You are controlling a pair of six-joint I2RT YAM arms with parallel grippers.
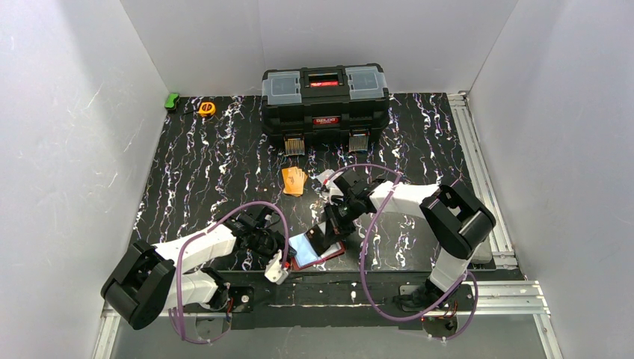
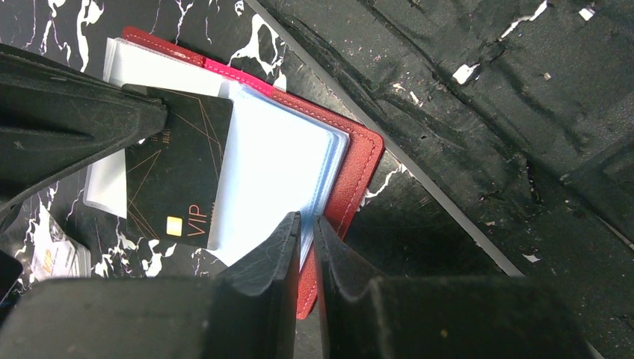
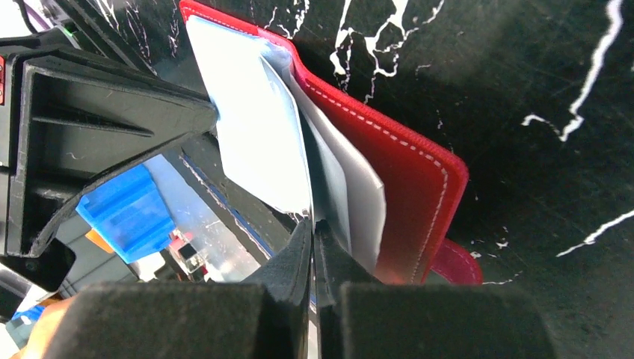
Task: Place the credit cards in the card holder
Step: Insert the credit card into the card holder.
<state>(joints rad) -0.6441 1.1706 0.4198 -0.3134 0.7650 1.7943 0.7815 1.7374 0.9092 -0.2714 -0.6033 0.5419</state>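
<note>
your card holder [image 1: 333, 253] lies open at the tabletop's [image 1: 224, 172] near edge, long axis roughly left to right. your left gripper [image 2: 306, 224] pinches a clear pocket's edge; your right gripper [image 3: 312, 224] is clamped on a black card [image 2: 176, 172], its long side along the pocket edge.

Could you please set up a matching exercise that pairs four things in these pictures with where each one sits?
Things:
1. big black plastic toolbox
2. yellow round tape measure
3. fanned pile of orange plastic cards
4. small red folding card holder

Places on the black marbled table:
A. near edge, lying open
B. far left corner
C. around the middle
D. far edge, centre, lid shut

Pairs: 1-D, 2-B, 3-C, 4-A
</note>
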